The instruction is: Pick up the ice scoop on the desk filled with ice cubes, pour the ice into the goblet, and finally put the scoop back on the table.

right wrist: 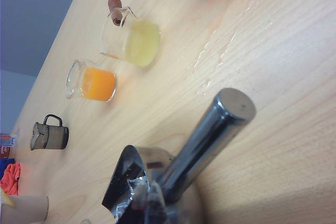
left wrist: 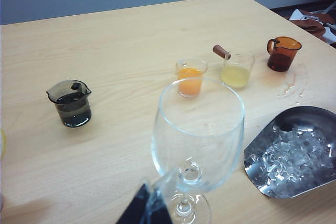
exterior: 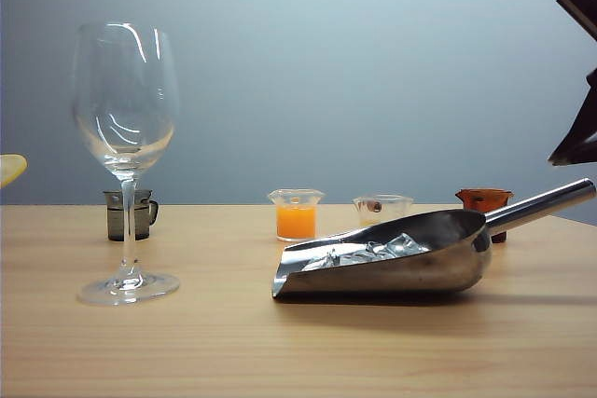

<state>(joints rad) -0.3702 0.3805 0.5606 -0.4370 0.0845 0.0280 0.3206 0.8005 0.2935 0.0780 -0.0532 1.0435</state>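
Desk (exterior: 298,351): light beige wood-grain laminate, flat, matte, with a few wet streaks near the amber cup.

Ice scoop (exterior: 410,258): polished stainless steel, deep rounded trough, slanted mouth facing the goblet, straight tubular handle angled up toward the right edge of the exterior view. It lies on the desk, right of centre. Ice cubes (exterior: 368,252) fill the trough: small, clear-whitish, irregular glassy lumps.

Goblet (exterior: 126,137): tall clear glass, big rounded bowl, thin stem, round foot. It stands upright on the desk, left of the scoop and well apart from it. Bowl looks empty.

Back row, left to right in the exterior view: small dark grey mug (exterior: 131,214), smoky translucent, behind the goblet's stem; small clear beaker of orange liquid (exterior: 297,214); second clear beaker (left wrist: 237,70) holding pale yellow liquid, a brown handle sticking out from its side; small amber cup (exterior: 483,202) with a handle, partly behind the scoop handle.

Left gripper (left wrist: 147,211): only a dark finger tip shows in its wrist view, near the goblet's foot. Claw pressed together, pinching nothing.

Right gripper (exterior: 580,90): dark angular shape at the right edge of the exterior view, above the handle end, not touching it. Claw pressed together, pinching nothing.
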